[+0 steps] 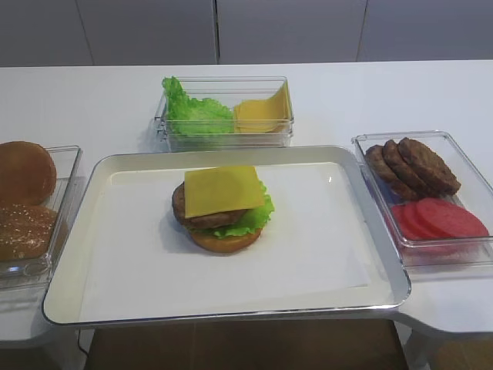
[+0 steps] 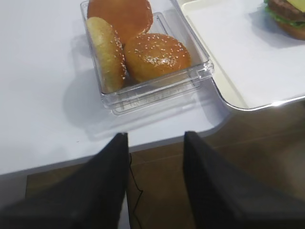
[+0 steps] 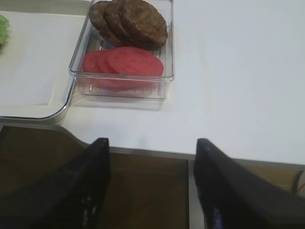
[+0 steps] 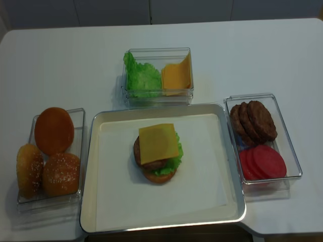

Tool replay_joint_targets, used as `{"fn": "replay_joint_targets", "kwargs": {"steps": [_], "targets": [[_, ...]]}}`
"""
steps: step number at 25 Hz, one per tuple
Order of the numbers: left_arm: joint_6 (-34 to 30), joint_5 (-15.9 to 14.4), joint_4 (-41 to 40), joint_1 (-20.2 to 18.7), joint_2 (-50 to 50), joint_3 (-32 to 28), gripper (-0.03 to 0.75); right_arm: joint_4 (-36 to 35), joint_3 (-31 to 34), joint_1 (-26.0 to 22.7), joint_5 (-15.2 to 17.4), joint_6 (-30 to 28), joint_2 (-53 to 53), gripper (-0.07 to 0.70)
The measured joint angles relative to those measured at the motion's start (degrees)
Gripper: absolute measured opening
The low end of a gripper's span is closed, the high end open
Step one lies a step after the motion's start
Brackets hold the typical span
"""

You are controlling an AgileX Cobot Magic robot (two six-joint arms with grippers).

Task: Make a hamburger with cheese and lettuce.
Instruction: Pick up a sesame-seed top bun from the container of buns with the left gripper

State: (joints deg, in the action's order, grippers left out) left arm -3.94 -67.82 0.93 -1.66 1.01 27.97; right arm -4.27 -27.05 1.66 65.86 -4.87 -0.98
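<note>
Two dark, matte, wedge-shaped fingers on right hand (image 3: pixel 150 186) and left hand (image 2: pixel 155 183).

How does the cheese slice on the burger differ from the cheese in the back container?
The cheese lies flat as a single slice on the hamburger; the spare cheese slices lean tilted in the clear container beside loose lettuce. The stacked slice looks paler yellow, the spare ones more orange. Both are thin and square.
</note>
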Motion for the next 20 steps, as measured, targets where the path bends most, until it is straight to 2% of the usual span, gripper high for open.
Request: {"fn": "replay_joint_targets", "kwargs": {"steps": [15, 20], "targets": [[0.0, -0.3, -0.4, 0.0, -0.1, 0.1, 0.288, 0.0, 0.0, 0.0, 0.0, 0.0, 0.0, 0.442], [0.0, -0.7, -1.9, 0.0, -6.9, 2.4, 0.288, 0.0, 0.0, 0.0, 0.0, 0.0, 0.0, 0.443]]}}
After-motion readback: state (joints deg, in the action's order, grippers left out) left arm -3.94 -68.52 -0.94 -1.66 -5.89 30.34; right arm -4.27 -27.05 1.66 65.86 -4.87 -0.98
